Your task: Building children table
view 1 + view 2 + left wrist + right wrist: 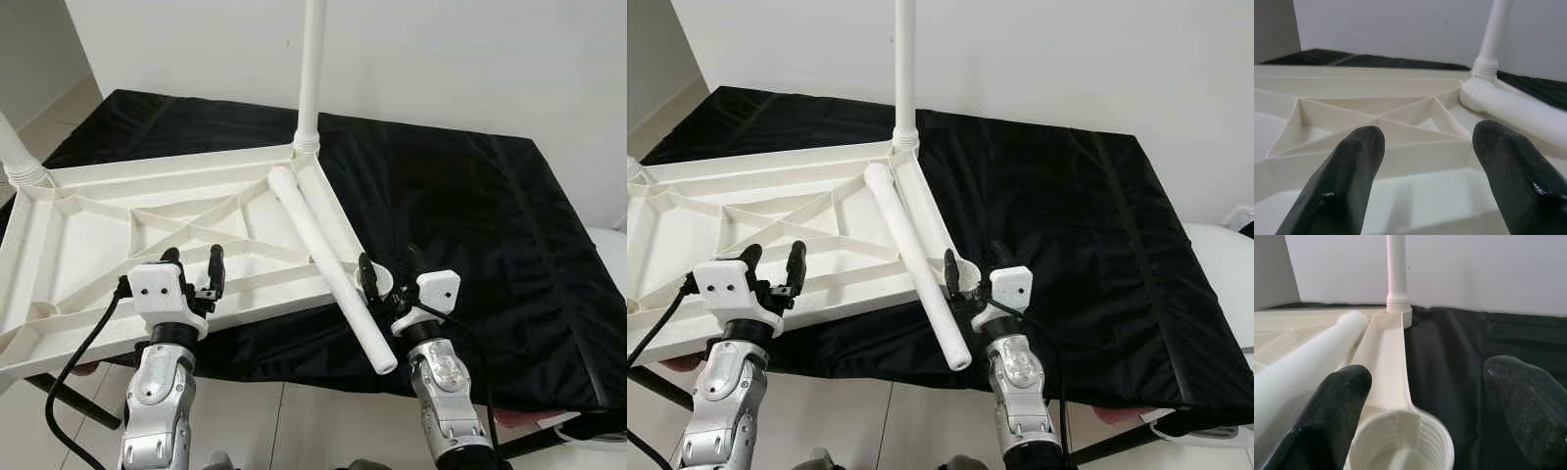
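While the white tabletop (147, 235) lies upside down on the black cloth (470, 215), its ribbed underside facing up, the left eye view shows two legs already standing in their sockets: one upright at the far corner (312, 69) and another at the left edge of the picture (18, 157). A loose leg (328, 264) lies slantwise across the tabletop's near rail, its near end jutting past the edge. The left gripper (194, 262) hovers over the near rail with its fingers apart and nothing between them; the right gripper (389, 269) sits at the near right corner, fingers spread and empty, just beside the loose leg. In the right eye view the same layout reads clearly, and the threaded socket (970, 274) at that near corner is empty, sitting between the right gripper's fingers. From the left wrist view, the two black fingers (1347, 171) stand wide apart above the ribs, holding nothing, with the loose leg's far end beside the upright one. From the right wrist view, the open socket (1405, 445) lies directly below the parted fingers (1337, 401), the loose leg resting alongside. By my reckoning the job is about half done: at least this leg remains to be picked up and screwed in, and the near left corner cannot be made out.
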Controlling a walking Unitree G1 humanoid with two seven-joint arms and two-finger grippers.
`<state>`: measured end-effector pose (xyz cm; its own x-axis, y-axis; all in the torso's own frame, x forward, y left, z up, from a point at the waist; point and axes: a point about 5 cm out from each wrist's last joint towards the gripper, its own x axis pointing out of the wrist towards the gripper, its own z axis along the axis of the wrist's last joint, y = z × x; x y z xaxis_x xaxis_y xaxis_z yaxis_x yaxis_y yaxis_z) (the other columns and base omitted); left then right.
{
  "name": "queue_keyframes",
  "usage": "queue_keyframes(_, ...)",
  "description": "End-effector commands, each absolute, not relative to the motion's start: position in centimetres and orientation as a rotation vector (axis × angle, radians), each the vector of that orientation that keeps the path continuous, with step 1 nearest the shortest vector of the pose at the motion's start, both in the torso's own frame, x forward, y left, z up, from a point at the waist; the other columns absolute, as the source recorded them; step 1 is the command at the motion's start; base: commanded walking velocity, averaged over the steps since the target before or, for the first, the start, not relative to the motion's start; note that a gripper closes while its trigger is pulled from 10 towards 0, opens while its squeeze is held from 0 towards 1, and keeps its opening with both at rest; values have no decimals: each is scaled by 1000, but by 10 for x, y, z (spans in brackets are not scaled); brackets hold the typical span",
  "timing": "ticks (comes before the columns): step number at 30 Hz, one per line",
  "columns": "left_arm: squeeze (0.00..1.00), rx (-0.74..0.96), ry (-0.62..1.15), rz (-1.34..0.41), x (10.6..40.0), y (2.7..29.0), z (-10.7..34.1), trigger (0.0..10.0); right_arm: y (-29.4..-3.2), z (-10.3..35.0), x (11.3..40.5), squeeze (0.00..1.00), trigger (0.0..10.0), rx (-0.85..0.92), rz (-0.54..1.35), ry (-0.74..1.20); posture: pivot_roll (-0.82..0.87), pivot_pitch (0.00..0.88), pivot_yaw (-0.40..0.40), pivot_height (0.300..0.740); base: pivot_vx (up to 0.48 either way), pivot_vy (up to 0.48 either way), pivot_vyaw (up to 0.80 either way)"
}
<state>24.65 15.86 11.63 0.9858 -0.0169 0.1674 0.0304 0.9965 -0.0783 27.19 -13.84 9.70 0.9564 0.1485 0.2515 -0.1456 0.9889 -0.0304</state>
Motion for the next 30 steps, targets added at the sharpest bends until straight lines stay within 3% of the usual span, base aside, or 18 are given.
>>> queue_keyframes(1, 0, -80, -115, -6, 244, 157, 103, 10000, -144, 87, 272, 0, 10000, -3, 118, -210, 20, 0, -30, 740, 0, 0, 0)
queue_keyframes(30, 0, -86, -155, -35, 254, 152, 100, 10000, -137, 86, 278, 0, 10000, -11, 131, -240, 15, 0, -26, 740, 0, 0, 0)
